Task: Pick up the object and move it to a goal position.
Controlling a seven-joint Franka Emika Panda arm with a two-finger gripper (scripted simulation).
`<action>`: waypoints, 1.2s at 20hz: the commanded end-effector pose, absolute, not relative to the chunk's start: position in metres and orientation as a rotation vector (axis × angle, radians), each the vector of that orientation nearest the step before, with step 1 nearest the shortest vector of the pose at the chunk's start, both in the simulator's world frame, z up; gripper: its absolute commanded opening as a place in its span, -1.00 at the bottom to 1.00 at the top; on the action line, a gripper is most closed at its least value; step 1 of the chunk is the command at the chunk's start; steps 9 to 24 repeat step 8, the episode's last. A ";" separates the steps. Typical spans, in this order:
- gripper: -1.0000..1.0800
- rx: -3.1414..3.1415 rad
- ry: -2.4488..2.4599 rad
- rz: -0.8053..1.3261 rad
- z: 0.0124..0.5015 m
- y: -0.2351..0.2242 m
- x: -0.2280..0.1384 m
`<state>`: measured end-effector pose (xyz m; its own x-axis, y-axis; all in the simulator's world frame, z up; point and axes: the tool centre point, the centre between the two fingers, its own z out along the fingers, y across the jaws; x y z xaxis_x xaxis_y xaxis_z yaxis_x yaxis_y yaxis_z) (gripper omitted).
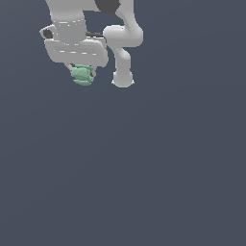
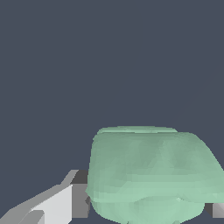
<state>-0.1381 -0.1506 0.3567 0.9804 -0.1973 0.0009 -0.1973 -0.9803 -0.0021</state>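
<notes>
Surface and room: a flat, uniform dark slate-blue field is filling both views. No edge, seam, wall or horizon is showing, so where the counter [image 1: 144,182] ends cannot be told; no shadows are showing on it either.

Exterior view, reading from its left: the white arm is coming in from the top edge, its wide wrist housing sitting in the upper left part of the picture. A dark round patch is showing at the housing's left end. Directly under the housing the gripper [image 1: 82,73] is pointing down, and the object [image 1: 82,75], a pale mint-green lumpy block, is sitting between the jaws, much narrower than the housing above it. The jaws are closing in on the block's sides and gripping it. Whether the block is clear of the counter cannot be told from this view. To the right of the gripper, another section of the arm is bending down and ending in a rounded white joint [image 1: 123,78], just beside the block's level but apart from it.

Wrist view: the object [image 2: 151,170] is looming large, filling the lower right area, its faces rounded and uneven. A grey and white fingertip [image 2: 75,199] is pressing against one side of it; a small grey piece of the other is peeking out at the opposite side. This contact is not readable in the exterior view. The arm's links and joints are appearing only in the exterior view.
</notes>
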 end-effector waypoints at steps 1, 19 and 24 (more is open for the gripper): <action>-1.00 -3.125 0.310 0.000 0.368 -0.159 -0.143; -1.00 -3.126 0.309 0.000 0.379 -0.168 -0.146; -1.00 -3.126 0.309 0.000 0.379 -0.168 -0.146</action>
